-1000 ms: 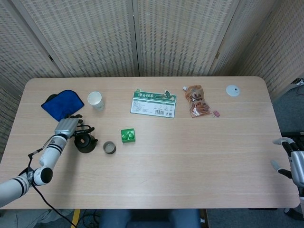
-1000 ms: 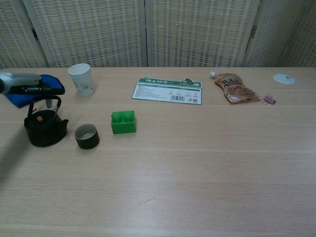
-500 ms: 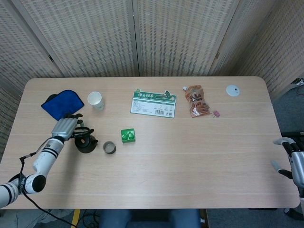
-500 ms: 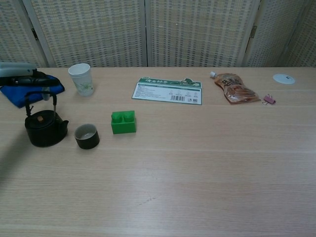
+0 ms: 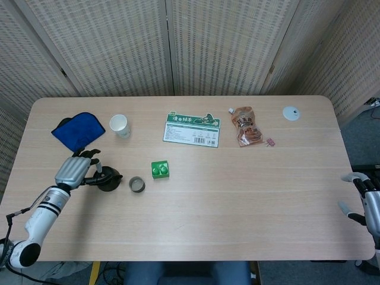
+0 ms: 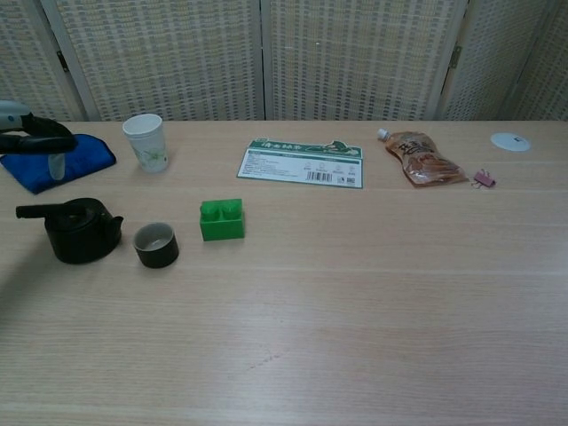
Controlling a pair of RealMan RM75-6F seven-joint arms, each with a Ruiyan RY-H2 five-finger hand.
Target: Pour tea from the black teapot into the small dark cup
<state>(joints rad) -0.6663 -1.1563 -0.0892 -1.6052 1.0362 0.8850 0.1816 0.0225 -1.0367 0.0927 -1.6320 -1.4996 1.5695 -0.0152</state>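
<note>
The left robot hand [image 5: 72, 171] hangs just left of the black teapot [image 6: 82, 232], fingers spread and reaching toward it. It seems to hold nothing, though in the head view I cannot tell whether a fingertip touches the handle [image 6: 35, 211]. The teapot stands on the table [image 5: 237, 196], its handle lying low to the left. The small dark cup [image 6: 156, 245] sits upright just right of it, near but apart. A green block [image 6: 222, 219] stands further right, a white paper cup [image 6: 145, 141] and a blue cloth [image 5: 78, 130] behind. The right robot hand [image 5: 363, 202] rests off the table's far right edge, fingers apart, empty.

The risk: with the handle folded down, a grab from the side could push the teapot into the cup, or catch the handle off-centre so the pot swings and spills before the spout is over the cup.

Against the earlier frames, the handle stood upright under the fingers; now it has dropped flat, and the hand has drawn back leftward and higher. The teapot and cup have hardly moved.
</note>
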